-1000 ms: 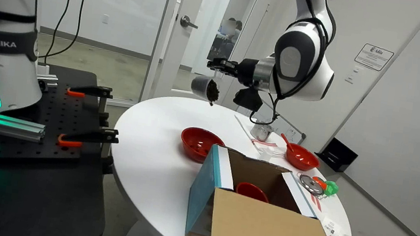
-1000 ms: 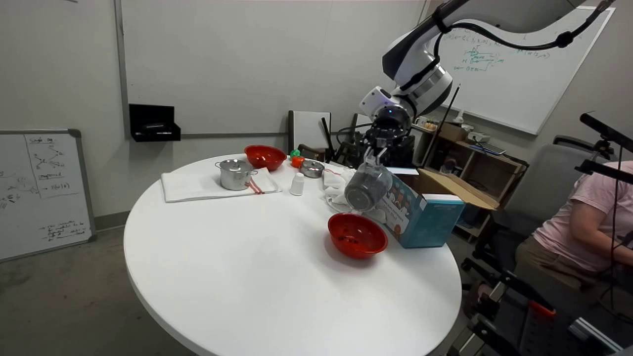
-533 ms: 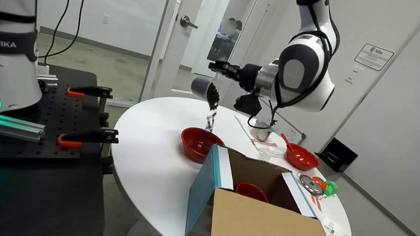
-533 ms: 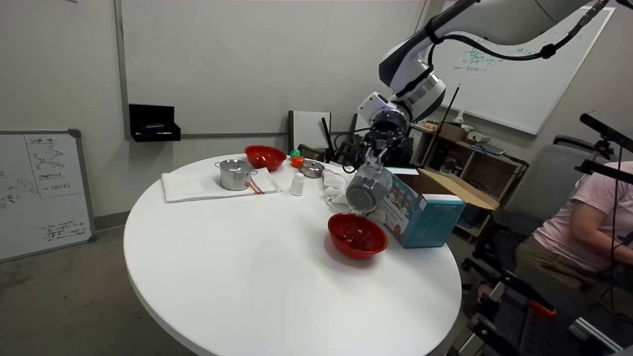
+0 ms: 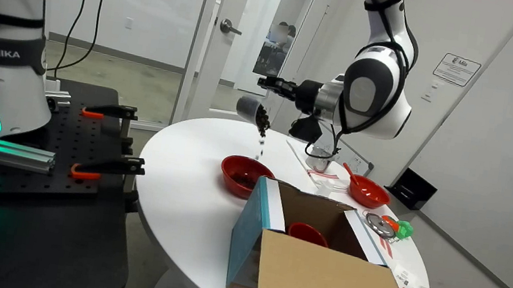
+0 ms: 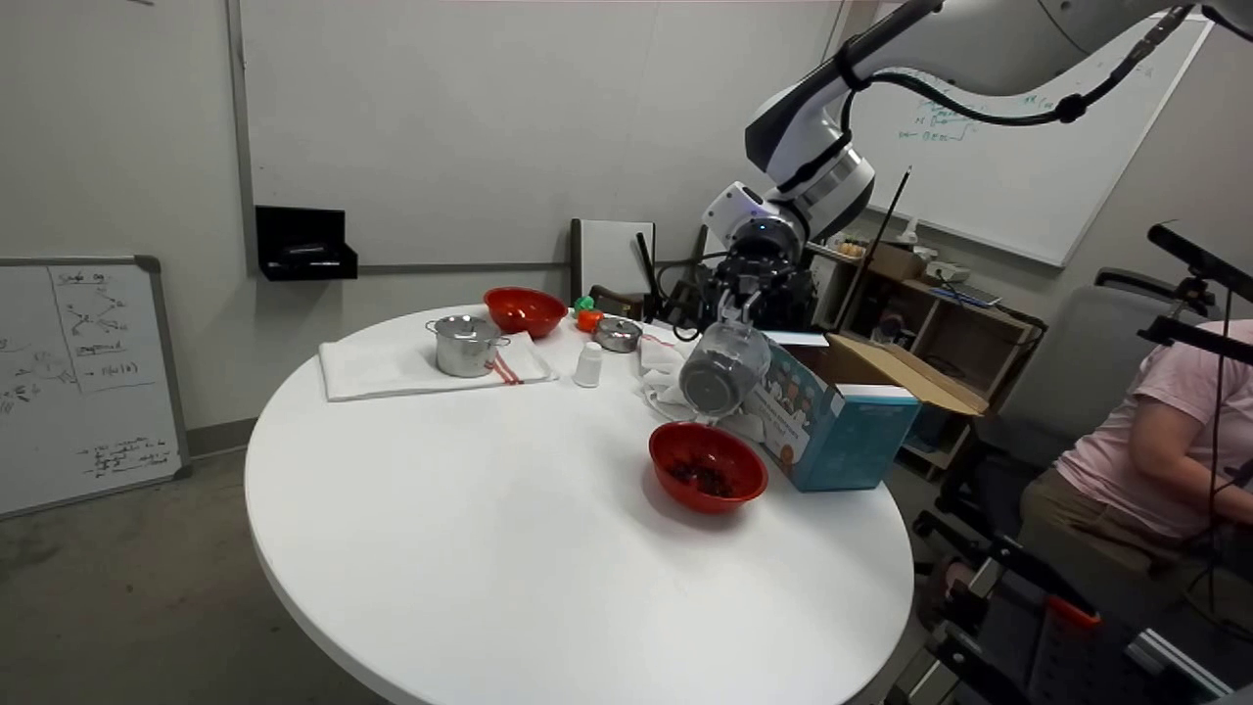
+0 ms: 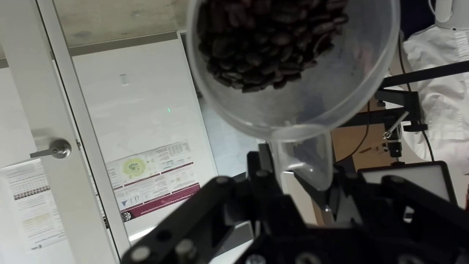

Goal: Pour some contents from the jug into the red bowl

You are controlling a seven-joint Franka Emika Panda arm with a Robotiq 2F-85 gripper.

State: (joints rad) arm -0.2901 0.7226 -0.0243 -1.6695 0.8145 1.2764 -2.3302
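A clear plastic jug (image 5: 247,108) is tilted with its mouth down, above the red bowl (image 5: 244,177). It also shows in an exterior view (image 6: 724,370) and the wrist view (image 7: 359,73). Dark beans (image 7: 267,44) lie inside the jug, and a thin stream falls from its lip toward the bowl. The bowl, also in an exterior view (image 6: 707,465), stands upright on the white table with dark beans in its bottom. My gripper (image 7: 300,170) is shut on the jug's handle. It also shows in both exterior views (image 5: 267,84) (image 6: 741,294).
An open blue box (image 6: 842,446) stands beside the bowl, with a red cup-like thing (image 5: 308,232) inside. Farther back are another red bowl (image 6: 526,311), a metal pot (image 6: 465,348) on a white cloth, a white bottle (image 6: 588,365) and a small metal pan (image 6: 618,335).
Beans have gone from just spilling at the lip to a heavy stream, then a thinner one. More beans lie in the bowl. The gripper and jug have shifted slightly.
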